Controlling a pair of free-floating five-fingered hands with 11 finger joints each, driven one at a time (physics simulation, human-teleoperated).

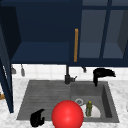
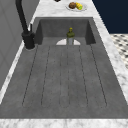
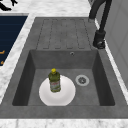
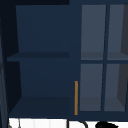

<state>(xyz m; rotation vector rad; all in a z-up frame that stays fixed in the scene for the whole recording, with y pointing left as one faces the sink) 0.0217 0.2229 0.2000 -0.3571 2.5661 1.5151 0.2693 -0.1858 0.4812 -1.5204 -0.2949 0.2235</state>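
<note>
Here the right hand (image 1: 102,73) hovers above the sink's (image 1: 45,95) back rim, fingers drooping loosely, holding nothing. The bottle (image 3: 54,80) stands upright on the plate (image 3: 66,96) in the basin; approach it slowly from above. The left hand (image 1: 37,118) hangs curled, empty.

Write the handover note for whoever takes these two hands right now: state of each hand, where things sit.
Left hand: low at the sink's front left edge in the front view, fingers curled, holding nothing.
Right hand: in the air above the basin's back right corner, fingers drooping and relaxed, holding nothing.
Bottle: green, yellow cap, upright on the white plate in the basin, beside the drain.
Red ball: at the sink's front edge, between the left hand and the plate.
Wall cabinet: left door open, shelves bare; right glass door shut.
Faucet: behind the sink.
Neither hand touches the bottle, plate or ball.
</note>
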